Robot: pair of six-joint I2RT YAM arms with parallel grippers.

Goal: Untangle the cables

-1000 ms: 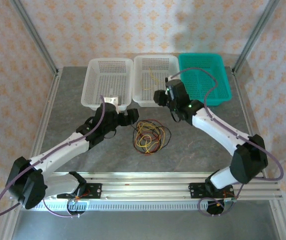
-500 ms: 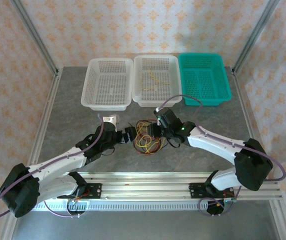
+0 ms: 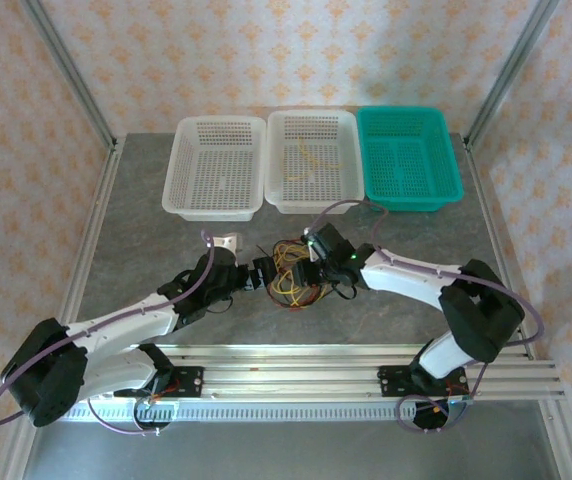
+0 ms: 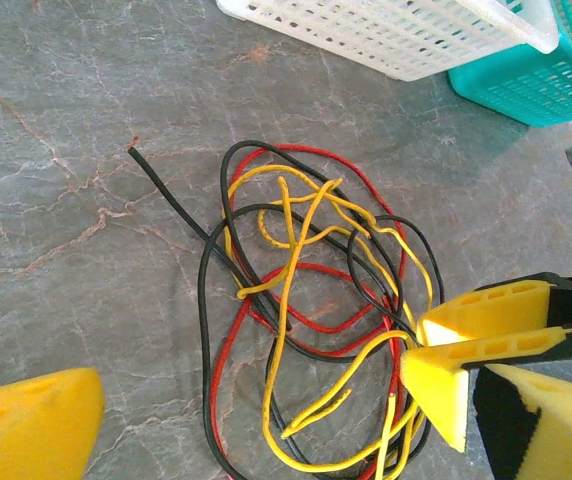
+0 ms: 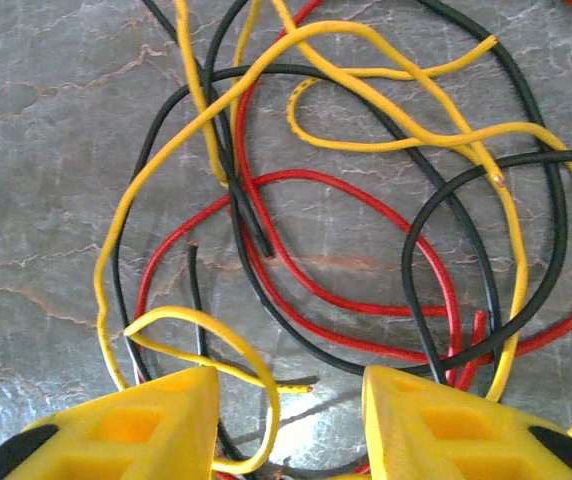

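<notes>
The task is in its early part. One thin yellow strand [image 3: 306, 160] already lies in the middle white basket [image 3: 311, 115] at the 12 o'clock edge of the grey surface [image 3: 146, 200]. The left white basket [image 3: 221, 122] and the teal basket [image 3: 401, 110] look bare. The rest of the cables [image 3: 294, 272], red, yellow and black, are one mixed tangle at the middle of the surface, loops crossing over and under each other, so we judge most of the sorting is yet to do. The left gripper [image 3: 264, 272] sits low at the tangle's 9 o'clock side, its fingers [image 4: 26, 425] spread wide with nothing between them. The right gripper [image 3: 311, 262] reaches in from the 2 o'clock side; in its wrist view its fingers [image 5: 166, 420] stand apart, straddling a yellow loop [image 5: 216, 340] without clamping it. Compared with a second ago, the right arm has swung down from beside the middle basket to the tangle, and the left gripper has slid nearer to it. The tangle itself has kept much the same shape and place.
</notes>
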